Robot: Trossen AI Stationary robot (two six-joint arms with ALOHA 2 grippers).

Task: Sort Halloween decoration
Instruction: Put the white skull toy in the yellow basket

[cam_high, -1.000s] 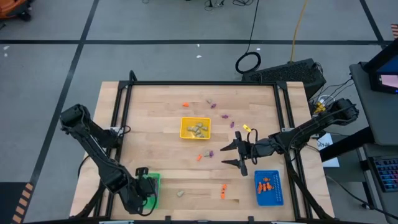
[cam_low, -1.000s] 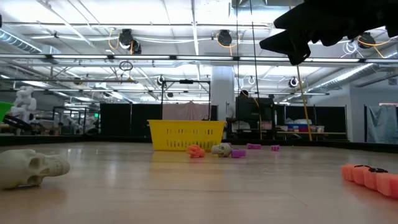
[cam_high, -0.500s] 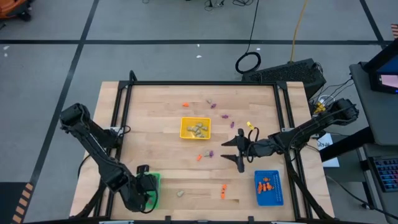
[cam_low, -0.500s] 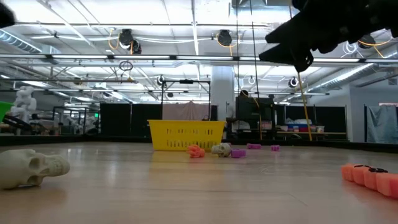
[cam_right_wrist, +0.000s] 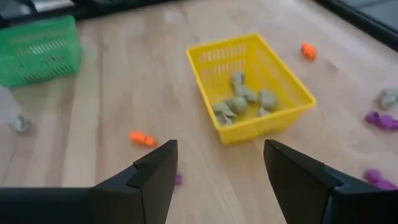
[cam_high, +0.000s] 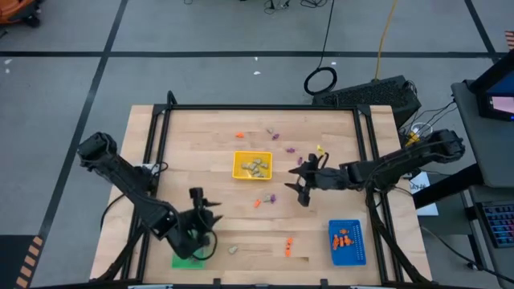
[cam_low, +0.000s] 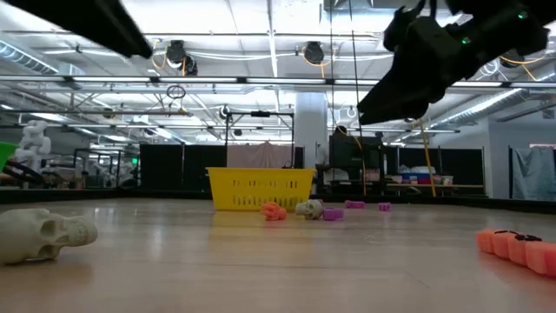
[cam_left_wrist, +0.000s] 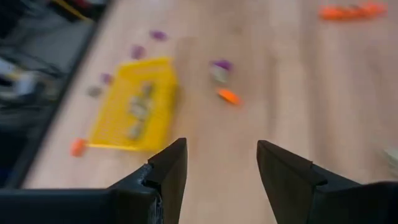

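While both arms hang above the worktop (cam_high: 201, 136), neither holds anything — the left gripper (cam_high: 207, 218) hovers near the green tray (cam_high: 183, 261) with its fingers parted and empty, and the right gripper (cam_high: 301, 181) hovers right of the yellow tray (cam_high: 252, 165), spread wide and empty. Beige trinkets (cam_right_wrist: 241, 101) lie in the yellow tray, orange trinkets (cam_high: 344, 238) in the blue tray (cam_high: 347, 242). Loose pieces lie scattered on the wood — purple ones (cam_high: 289, 148) behind the yellow tray, an orange one (cam_high: 258, 202) before it, a beige skull (cam_low: 45, 233) nearer the front.
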